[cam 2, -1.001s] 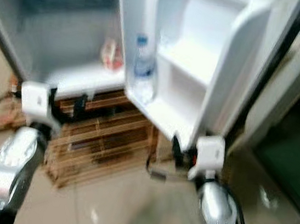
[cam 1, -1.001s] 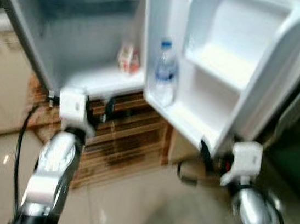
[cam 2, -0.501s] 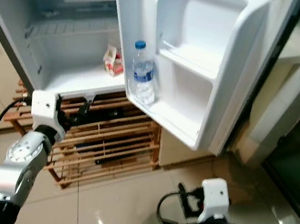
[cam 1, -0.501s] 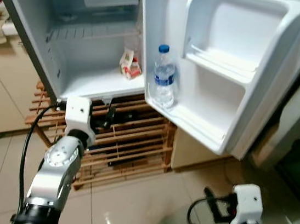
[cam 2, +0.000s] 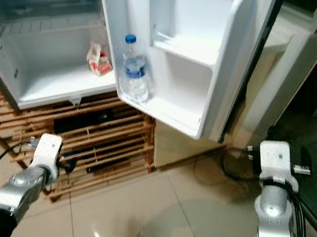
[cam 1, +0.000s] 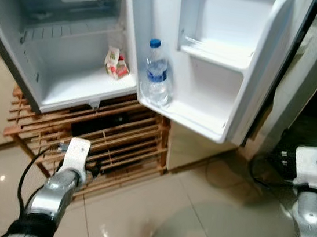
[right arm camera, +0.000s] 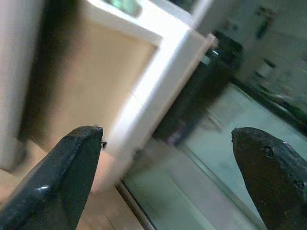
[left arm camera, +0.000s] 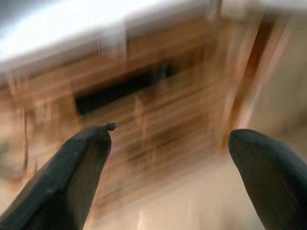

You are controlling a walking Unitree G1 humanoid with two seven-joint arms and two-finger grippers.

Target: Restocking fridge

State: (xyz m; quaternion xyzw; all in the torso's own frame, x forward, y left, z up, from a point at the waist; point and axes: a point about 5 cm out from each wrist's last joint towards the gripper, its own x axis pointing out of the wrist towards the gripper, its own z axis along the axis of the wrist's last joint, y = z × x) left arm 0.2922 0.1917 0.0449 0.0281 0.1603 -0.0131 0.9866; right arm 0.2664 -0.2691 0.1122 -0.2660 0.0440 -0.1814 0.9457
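Between loads: fridge [cam 1: 63,85] open, bottle [cam 1: 156,74] in door at 12, left gripper [left arm camera: 163,158] and right gripper [right arm camera: 168,163] wide open, empty; next, fetch stock.

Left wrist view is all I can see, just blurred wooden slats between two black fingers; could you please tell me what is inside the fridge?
Observer: A water bottle stands in the lowest shelf of the open fridge door.
Operator: Thanks. Is anything in the main compartment?
Observer: A small carton sits on the fridge floor, near the back right.
Operator: And where is my left gripper relative to the fridge?
Observer: It is low, in front of the wooden rack under the fridge, open and holding nothing.
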